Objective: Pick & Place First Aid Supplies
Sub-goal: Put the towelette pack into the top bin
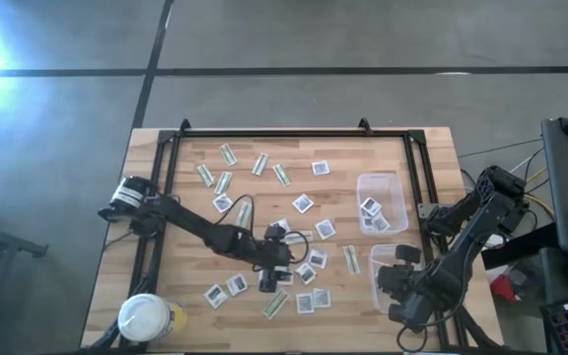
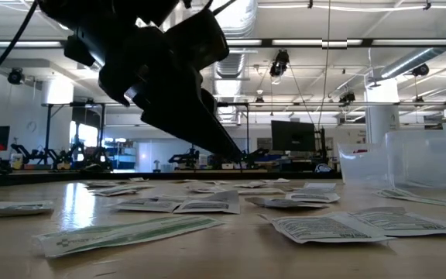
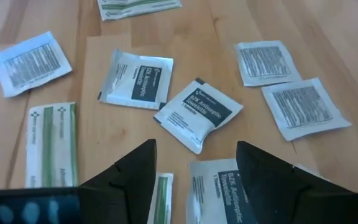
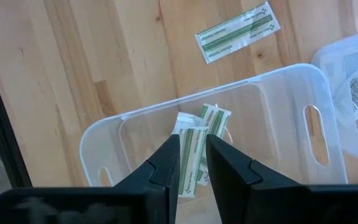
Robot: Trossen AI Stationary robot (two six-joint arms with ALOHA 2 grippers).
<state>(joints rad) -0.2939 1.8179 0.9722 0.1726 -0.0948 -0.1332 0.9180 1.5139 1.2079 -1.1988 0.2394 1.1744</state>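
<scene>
Flimsy green-and-white strip (image 4: 188, 163) sits pinched in our right gripper (image 4: 191, 163) over the clear plastic tub (image 4: 278, 87); our left gripper (image 3: 194, 163) hovers half open; we'd grab the dark-printed white packet (image 3: 197, 113) by its edges.

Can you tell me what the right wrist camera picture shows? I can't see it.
The right gripper hangs over a clear plastic tub with green-and-white strips inside, its fingers close together. Another strip lies on the wooden table beyond.

Bench (image 1: 294, 163) is pale wood planks with a slight sheen, packets (image 3: 198, 114) crinkly glossy paper, tub (image 4: 272, 118) clear smooth plastic.
</scene>
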